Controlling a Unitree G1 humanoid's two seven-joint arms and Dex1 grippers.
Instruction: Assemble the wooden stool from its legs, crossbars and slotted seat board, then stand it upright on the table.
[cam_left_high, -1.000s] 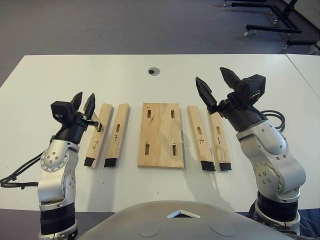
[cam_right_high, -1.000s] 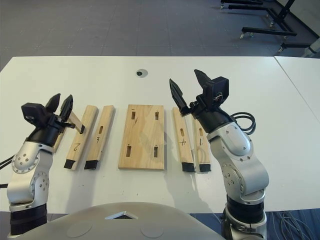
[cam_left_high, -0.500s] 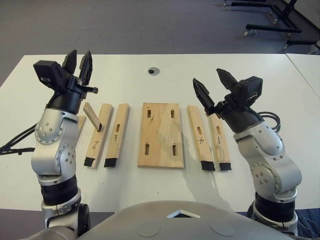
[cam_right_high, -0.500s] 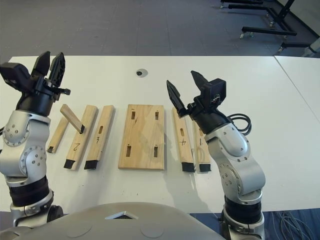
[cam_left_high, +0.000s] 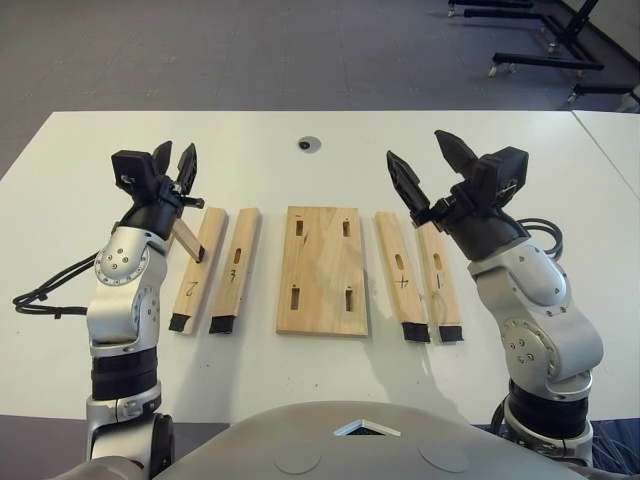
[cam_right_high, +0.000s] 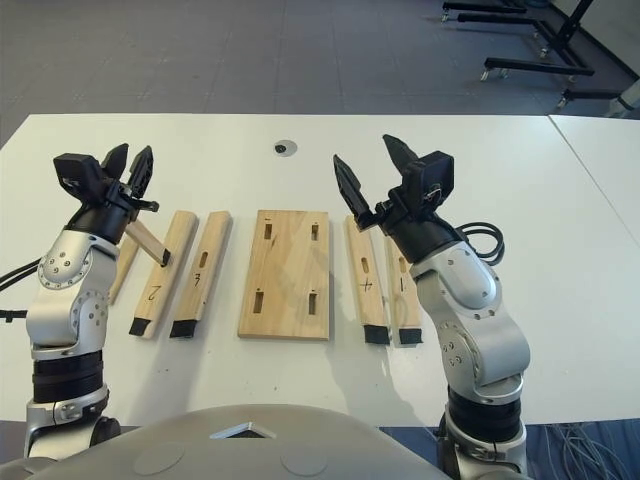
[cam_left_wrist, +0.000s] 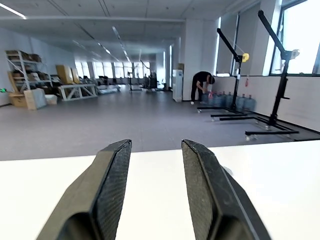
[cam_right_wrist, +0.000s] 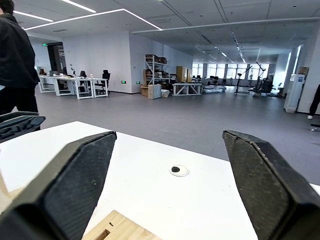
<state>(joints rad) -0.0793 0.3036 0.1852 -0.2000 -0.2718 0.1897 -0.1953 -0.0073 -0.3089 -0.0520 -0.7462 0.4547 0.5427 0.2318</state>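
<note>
The slotted seat board (cam_left_high: 322, 270) lies flat mid-table. Two legs (cam_left_high: 198, 268) (cam_left_high: 234, 270) lie to its left, and two more legs (cam_left_high: 400, 275) (cam_left_high: 438, 280) to its right. A short crossbar (cam_left_high: 186, 239) rests slanted with one end on the outer left leg. Another crossbar (cam_right_high: 121, 265) lies partly hidden behind my left arm. My left gripper (cam_left_high: 176, 152) hangs above the slanted crossbar, open by a narrow gap, holding nothing. Over the far ends of the right legs my right gripper (cam_left_high: 416, 147) is raised, wide open and empty.
A small round cable hole (cam_left_high: 307, 143) sits in the white table (cam_left_high: 330, 370) behind the board. Black cables trail off each arm at the left (cam_left_high: 40, 297) and right (cam_left_high: 545, 235). Bare tabletop lies in front of the parts and at both far sides.
My left gripper rose high off the table from beside the slanted crossbar, then came partway down, closer to the crossbar again. The right arm barely shifted. The wooden parts stayed put.
</note>
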